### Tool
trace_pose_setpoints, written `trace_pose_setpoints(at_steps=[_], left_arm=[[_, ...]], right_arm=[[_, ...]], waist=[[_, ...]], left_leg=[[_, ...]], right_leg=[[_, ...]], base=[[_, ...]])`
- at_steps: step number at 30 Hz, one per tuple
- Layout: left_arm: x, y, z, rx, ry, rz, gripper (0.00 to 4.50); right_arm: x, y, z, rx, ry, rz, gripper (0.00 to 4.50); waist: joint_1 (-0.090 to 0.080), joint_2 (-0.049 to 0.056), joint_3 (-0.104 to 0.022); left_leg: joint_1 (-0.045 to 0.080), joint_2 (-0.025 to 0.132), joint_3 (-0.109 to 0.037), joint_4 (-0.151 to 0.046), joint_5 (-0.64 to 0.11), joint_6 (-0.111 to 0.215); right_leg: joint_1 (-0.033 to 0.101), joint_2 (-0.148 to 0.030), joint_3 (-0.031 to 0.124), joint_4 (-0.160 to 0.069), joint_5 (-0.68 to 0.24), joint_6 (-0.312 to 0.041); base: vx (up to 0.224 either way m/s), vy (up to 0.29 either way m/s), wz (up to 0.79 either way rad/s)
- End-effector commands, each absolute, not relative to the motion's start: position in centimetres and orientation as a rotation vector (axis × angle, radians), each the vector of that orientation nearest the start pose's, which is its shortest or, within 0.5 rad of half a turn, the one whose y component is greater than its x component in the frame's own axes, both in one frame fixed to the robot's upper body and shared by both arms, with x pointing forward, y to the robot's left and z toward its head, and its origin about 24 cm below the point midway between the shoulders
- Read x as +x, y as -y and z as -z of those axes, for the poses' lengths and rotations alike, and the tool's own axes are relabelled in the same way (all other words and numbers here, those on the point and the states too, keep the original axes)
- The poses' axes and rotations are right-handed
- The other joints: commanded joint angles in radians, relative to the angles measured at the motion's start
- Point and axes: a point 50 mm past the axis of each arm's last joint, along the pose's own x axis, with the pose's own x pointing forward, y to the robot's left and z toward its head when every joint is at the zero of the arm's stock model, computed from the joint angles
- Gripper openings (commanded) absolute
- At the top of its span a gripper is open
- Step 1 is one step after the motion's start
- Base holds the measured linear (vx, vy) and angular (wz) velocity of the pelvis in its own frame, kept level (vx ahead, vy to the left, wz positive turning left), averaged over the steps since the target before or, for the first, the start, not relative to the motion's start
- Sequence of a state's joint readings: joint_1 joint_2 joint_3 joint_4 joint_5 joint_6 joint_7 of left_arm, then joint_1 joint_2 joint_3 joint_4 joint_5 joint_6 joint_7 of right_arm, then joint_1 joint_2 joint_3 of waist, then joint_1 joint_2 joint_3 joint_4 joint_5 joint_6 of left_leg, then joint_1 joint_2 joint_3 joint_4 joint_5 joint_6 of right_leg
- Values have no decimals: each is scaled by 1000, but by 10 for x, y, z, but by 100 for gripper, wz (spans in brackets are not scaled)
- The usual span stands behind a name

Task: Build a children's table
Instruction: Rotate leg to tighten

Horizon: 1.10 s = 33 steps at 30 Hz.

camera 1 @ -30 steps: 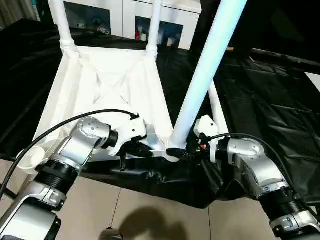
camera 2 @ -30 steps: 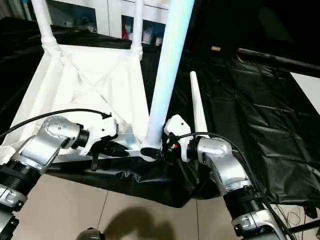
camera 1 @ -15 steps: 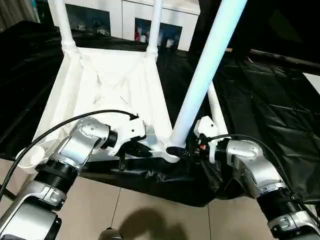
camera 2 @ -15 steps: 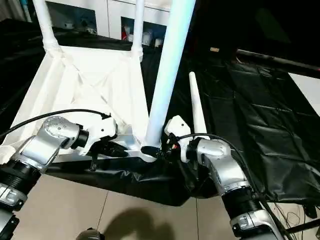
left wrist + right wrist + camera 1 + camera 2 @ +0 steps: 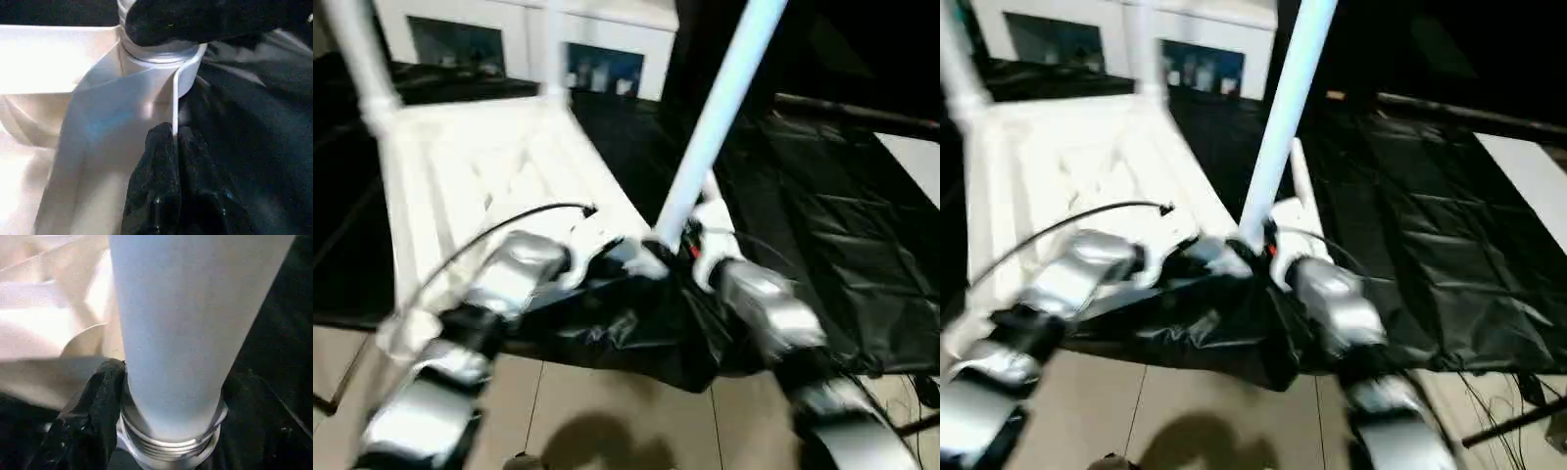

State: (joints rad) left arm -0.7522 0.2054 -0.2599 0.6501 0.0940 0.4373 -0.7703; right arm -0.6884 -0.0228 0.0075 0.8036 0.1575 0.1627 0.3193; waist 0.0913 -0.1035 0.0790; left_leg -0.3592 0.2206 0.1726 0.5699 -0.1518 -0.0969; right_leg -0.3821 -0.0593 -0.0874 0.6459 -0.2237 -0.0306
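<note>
The children's table lies upside down, its white ribbed top [image 5: 480,166] on the black-sheeted work table. Two white legs [image 5: 357,59] stand in the far corners. A pale-blue leg [image 5: 715,127] rises steeply from the near right corner socket [image 5: 161,54], its threaded base [image 5: 171,440] sitting in the socket. My right gripper [image 5: 674,245] is closed around that base, one black finger [image 5: 93,416] pressed against the tube. My left gripper [image 5: 174,142] is shut on the top's thin rim beside the socket. A loose leg [image 5: 1295,171] lies on the sheet just right of the top.
The black sheet [image 5: 822,196] spreads wide to the right and hangs crumpled over the work table's near edge. A white glass-door cabinet [image 5: 607,39] stands behind. Tiled floor [image 5: 607,411] shows below my forearms.
The whole picture has shifted, so the head camera has moved. Both grippers remain at the near right corner, and the pale-blue leg still stands in its socket.
</note>
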Motion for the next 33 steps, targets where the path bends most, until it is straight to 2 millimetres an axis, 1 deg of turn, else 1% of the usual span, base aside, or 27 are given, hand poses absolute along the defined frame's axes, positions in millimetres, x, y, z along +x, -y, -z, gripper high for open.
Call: trace_pose_setpoints(at_steps=[1,2,6,7,9,10,11,12,13,14,15,16,18,19,20,21,22,23,25,26,27,28,29,30,31,32,33], left_arm=[[363,-93,-79,337,-457,793,0],[364,-91,-79,337,-458,784,0],[364,-89,-78,350,-461,778,0],[364,-90,-78,363,-462,778,0],[364,-91,-78,371,-464,780,0],[364,-92,-78,370,-464,785,0],[364,-93,-79,369,-465,789,0],[364,-94,-80,368,-465,797,0],[363,-95,-80,370,-462,816,0],[363,-95,-81,371,-460,828,0],[363,-95,-81,371,-460,828,0],[360,-98,-81,384,-464,891,0],[354,-102,-80,416,-482,971,0],[354,-102,-80,416,-482,971,0],[348,-106,-78,441,-504,1034,0],[346,-108,-78,440,-519,1046,0],[344,-110,-78,447,-522,1079,0],[341,-113,-78,451,-533,1109,0],[339,-115,-78,460,-538,1139,0],[331,-121,-80,480,-532,1235,0],[331,-121,-80,480,-532,1235,0],[324,-129,-82,488,-549,1309,0],[322,-132,-83,485,-565,1333,0],[321,-132,-83,485,-566,1337,0],[315,-136,-84,485,-575,1393,0],[314,-137,-84,481,-580,1406,0],[312,-138,-84,475,-585,1424,0]], right_arm=[[345,87,-10,161,-483,-395,261],[346,83,-10,160,-489,-392,261],[347,76,-11,141,-482,-414,261],[348,74,-13,150,-464,-436,296],[349,72,-19,200,-434,-469,296],[351,71,-24,236,-404,-491,331],[352,71,-28,246,-387,-511,334],[353,72,-33,231,-366,-547,334],[353,74,-36,199,-349,-580,349],[353,74,-37,187,-344,-591,363],[353,74,-37,187,-344,-591,363],[352,81,-42,121,-312,-663,373],[345,89,-46,45,-278,-772,373],[345,89,-46,45,-278,-772,373],[338,96,-48,-2,-267,-863,373],[335,99,-48,-20,-265,-894,373],[331,104,-47,-53,-267,-927,373],[327,109,-47,-82,-272,-957,373],[325,114,-46,-106,-276,-977,373],[321,122,-46,-136,-277,-1003,373],[321,122,-46,-136,-277,-1003,373],[319,125,-49,-137,-269,-1013,373],[318,126,-50,-135,-264,-1015,373],[318,126,-50,-135,-263,-1016,373],[317,125,-53,-128,-249,-1029,373],[317,125,-53,-127,-246,-1032,373],[316,125,-55,-126,-244,-1039,373]], waist=[[5,17,-63],[3,16,-62],[3,15,-62],[3,15,-61],[3,13,-61],[3,14,-60],[4,13,-61],[4,14,-61],[3,13,-62],[3,13,-62],[2,13,-61],[3,14,-63],[8,13,-63],[8,13,-66],[8,14,-68],[12,17,-74],[11,15,-72],[11,15,-72],[10,15,-72],[11,19,-71],[12,18,-71],[15,19,-71],[14,19,-71],[18,21,-70],[22,25,-70],[23,24,-69],[24,27,-68]], left_leg=[[12,19,-7,-61,-231,-34],[9,20,-6,-61,-227,-31],[8,19,-6,-62,-211,-19],[8,19,-5,-62,-218,-17],[9,19,-5,-62,-229,-14],[8,20,-6,-63,-233,-11],[7,19,-6,-63,-233,-6],[6,19,-6,-63,-232,-4],[3,19,-7,-64,-223,-1],[2,19,-7,-63,-216,0],[1,18,-7,-64,-209,1],[4,18,-6,-63,-208,0],[4,19,-6,-62,-194,11],[2,20,-5,-60,-175,19],[3,20,-5,-61,-162,19],[2,23,-4,-56,-125,26],[-2,22,-5,-56,-92,36],[-1,21,-4,-55,-94,40],[1,22,-2,-56,-111,45],[2,22,-2,-56,-115,44],[3,25,-3,-57,-121,44],[3,23,-2,-57,-116,39],[6,25,-1,-59,-122,39],[8,26,-2,-60,-122,35],[12,27,-1,-60,-124,30],[13,27,0,-60,-127,30],[14,28,1,-62,-136,26]], right_leg=[[35,-90,63,-102,-242,-138],[36,-91,65,-100,-229,-139],[36,-89,64,-99,-201,-132],[36,-91,64,-100,-208,-132],[35,-91,64,-103,-231,-125],[35,-91,64,-104,-237,-123],[37,-91,64,-104,-237,-122],[37,-91,64,-104,-238,-122],[40,-90,63,-105,-233,-123],[40,-90,63,-104,-227,-124],[40,-91,63,-104,-231,-125],[40,-92,63,-107,-238,-125],[42,-91,63,-106,-221,-124],[43,-91,65,-101,-185,-128],[43,-90,64,-99,-164,-138],[47,-89,64,-89,-80,-154],[49,-84,61,-81,-7,-170],[49,-84,59,-79,11,-183],[49,-86,60,-81,4,-195],[48,-87,60,-82,-2,-198],[48,-88,61,-83,-7,-198],[49,-87,61,-82,-1,-203],[45,-86,62,-80,0,-206],[45,-88,61,-80,-3,-209],[42,-85,62,-79,2,-211],[41,-84,62,-78,7,-213],[39,-85,61,-79,5,-215]], base=[[0,0,0],[0,0,0],[0,0,0],[0,0,0],[0,0,0],[0,0,0],[0,0,0],[0,0,0],[0,0,0],[0,0,0],[0,0,0],[0,0,0],[0,0,0],[0,0,0],[0,0,0],[0,0,0],[0,0,0],[0,0,0],[0,0,0],[0,0,0],[0,0,0],[0,0,0],[0,0,0],[0,0,0],[0,0,0],[0,0,0],[0,0,0]])
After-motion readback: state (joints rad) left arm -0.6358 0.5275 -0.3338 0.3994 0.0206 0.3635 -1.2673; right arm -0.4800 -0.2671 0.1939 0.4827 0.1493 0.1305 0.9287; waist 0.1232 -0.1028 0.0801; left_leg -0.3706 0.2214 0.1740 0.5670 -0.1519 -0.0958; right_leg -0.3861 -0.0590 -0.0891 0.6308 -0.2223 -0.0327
